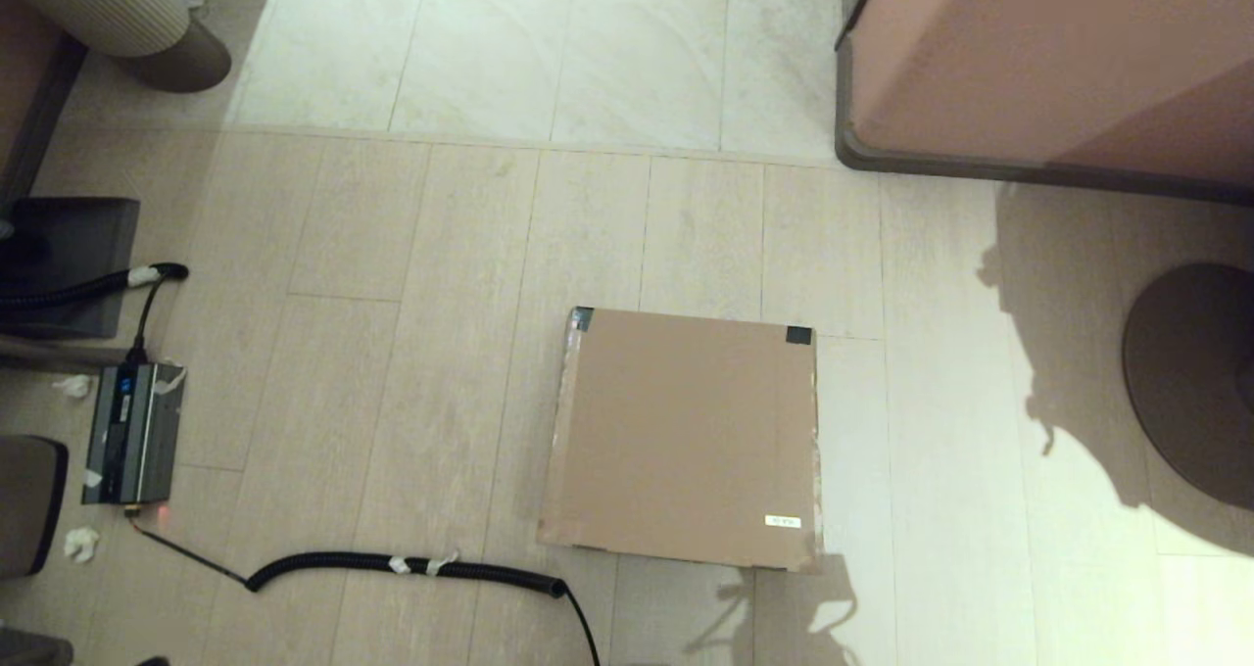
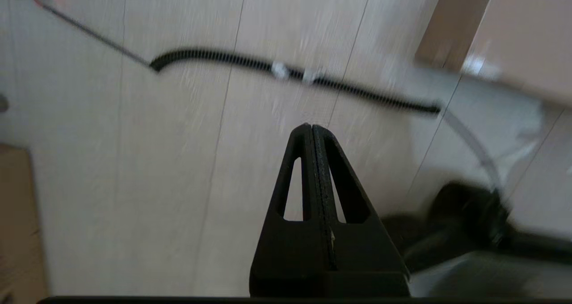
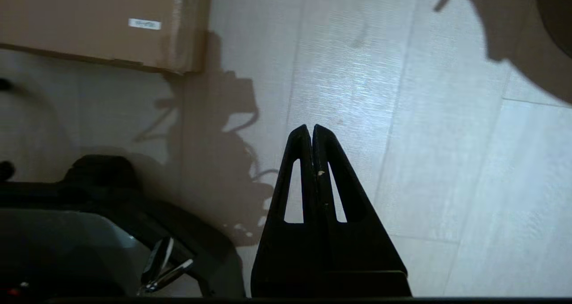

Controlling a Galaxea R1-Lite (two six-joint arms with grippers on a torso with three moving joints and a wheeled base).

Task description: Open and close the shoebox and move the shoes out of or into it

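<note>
Filling the far right corner, a pinkish-brown cabinet [image 1: 1058, 59] stands on the pale floor [image 1: 392, 255]; the shoebox [image 1: 686, 436] lies flat in the middle, lid down, its white sticker [image 1: 782, 521] at the near right corner; a black coiled cable [image 1: 411, 565] curves to its near left; the left gripper [image 2: 312, 127] hangs above that cable, the right gripper [image 3: 311, 127] near and right of the box, both pressed closed, holding nothing.
</note>
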